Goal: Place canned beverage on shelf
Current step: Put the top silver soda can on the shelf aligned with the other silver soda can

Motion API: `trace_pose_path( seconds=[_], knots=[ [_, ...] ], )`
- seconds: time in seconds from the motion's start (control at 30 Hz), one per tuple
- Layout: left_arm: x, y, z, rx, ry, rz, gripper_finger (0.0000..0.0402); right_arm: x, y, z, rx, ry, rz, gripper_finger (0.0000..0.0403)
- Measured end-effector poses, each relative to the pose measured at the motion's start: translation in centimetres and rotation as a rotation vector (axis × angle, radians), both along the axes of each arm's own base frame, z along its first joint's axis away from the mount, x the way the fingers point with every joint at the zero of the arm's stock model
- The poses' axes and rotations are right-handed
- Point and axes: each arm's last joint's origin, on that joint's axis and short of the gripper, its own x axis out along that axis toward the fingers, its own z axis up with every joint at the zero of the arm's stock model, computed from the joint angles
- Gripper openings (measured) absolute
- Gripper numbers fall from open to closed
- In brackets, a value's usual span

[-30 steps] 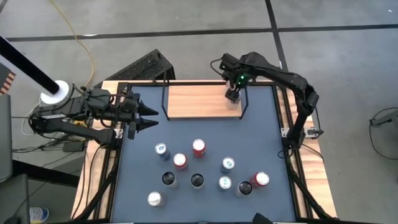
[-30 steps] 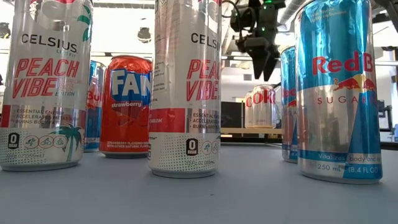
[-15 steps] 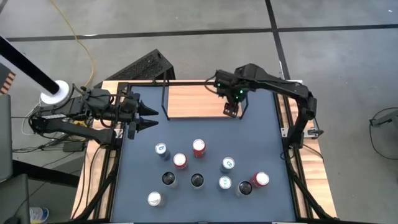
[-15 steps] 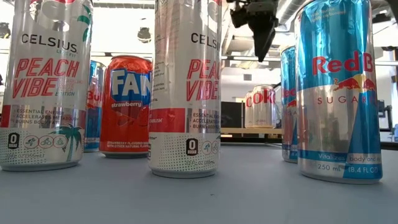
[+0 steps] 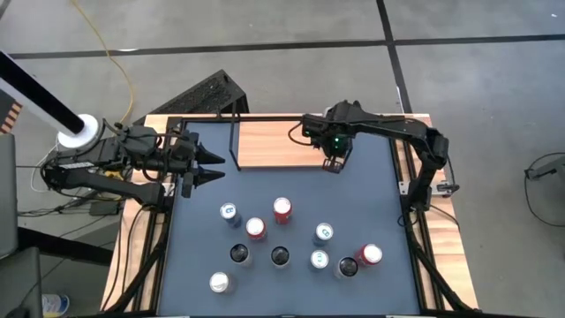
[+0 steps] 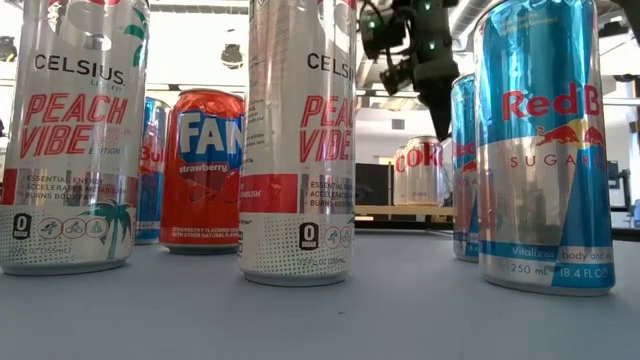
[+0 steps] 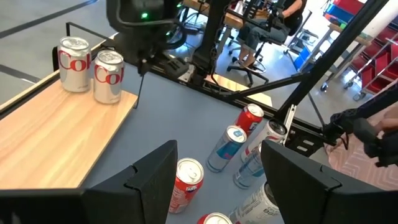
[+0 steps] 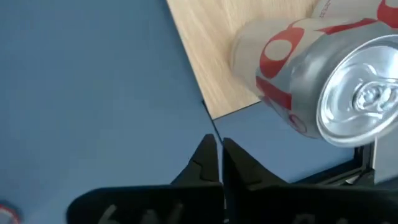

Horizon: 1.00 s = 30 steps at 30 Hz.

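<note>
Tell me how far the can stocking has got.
Done: two silver cans stand on the shelf. In hand: nothing; the right pincer is shut and empty by the shelf's edge, and the left pincer waits open. Left: ten cans on the table.

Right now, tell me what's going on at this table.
The right gripper, shut and empty, hangs over the near right corner of the shelf, beside two silver Coke cans standing there. The left gripper waits open at the table's left edge. Ten more cans stand on the grey table top.
</note>
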Motion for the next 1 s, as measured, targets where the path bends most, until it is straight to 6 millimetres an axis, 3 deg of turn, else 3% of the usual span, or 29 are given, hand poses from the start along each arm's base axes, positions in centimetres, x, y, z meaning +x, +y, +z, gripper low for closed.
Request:
trace_pose_path(
  seconds=[0.27,0.73,0.9,1.0],
  knots=[
    [0.0,0.0,0.0,-0.005,0.000,0.004,0.0222,0.0,-1.7,-1.1,-0.015,-0.052,0.003,0.0015],
    [0.0,0.1,0.0,-0.003,0.000,0.024,0.0222,-0.4,-4.1,-1.0,-0.049,-0.109,-0.032,0.0001],
    [0.0,0.1,-0.1,-0.003,0.007,0.024,0.0222,-0.5,-4.1,-0.9,-0.050,-0.111,-0.028,0.0001],
    [-0.1,0.1,-0.3,-0.004,0.026,0.022,0.0222,-0.7,-3.0,0.3,-0.059,-0.136,-0.019,0.0001]
  ],
)
